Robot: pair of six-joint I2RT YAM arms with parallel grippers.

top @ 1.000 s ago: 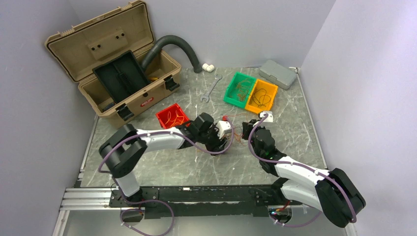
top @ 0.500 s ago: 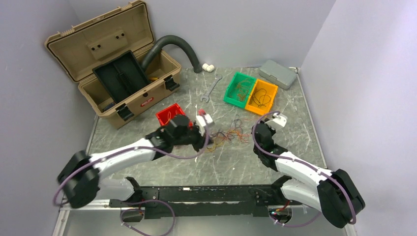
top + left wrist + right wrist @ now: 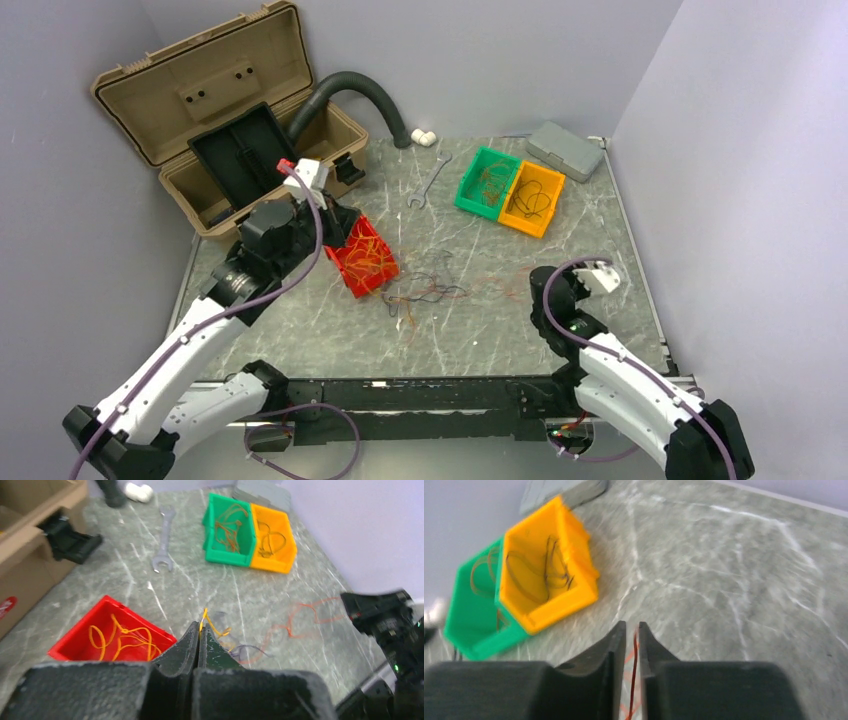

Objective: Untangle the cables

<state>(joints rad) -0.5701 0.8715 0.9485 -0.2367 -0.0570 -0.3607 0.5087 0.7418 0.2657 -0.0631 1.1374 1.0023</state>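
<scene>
The cables [image 3: 425, 293] lie as a loose, pulled-out tangle of dark, yellow and red strands in the middle of the table. My left gripper [image 3: 198, 626] is raised near the red bin [image 3: 365, 262] and shut on a yellow cable [image 3: 214, 626] that runs down to the tangle. A red strand [image 3: 300, 617] trails right toward my right gripper [image 3: 545, 283]. In the right wrist view the right gripper [image 3: 631, 625] stands a little open. A thin red cable [image 3: 633, 670] hangs loose in the narrow gap, against the right finger.
The red bin holds orange cables. A green bin [image 3: 487, 180] and an orange bin [image 3: 533, 196] with wires stand at the back. A wrench [image 3: 428, 185], an open tan toolbox [image 3: 230, 130], a dark hose [image 3: 360, 95] and a grey case [image 3: 565, 150] line the far side.
My left gripper shut on the yellow cable and swung back left toward the toolbox, stretching the tangle. The right arm drew back to the near right, and its jaws parted slightly. The red bin stayed where it was.
</scene>
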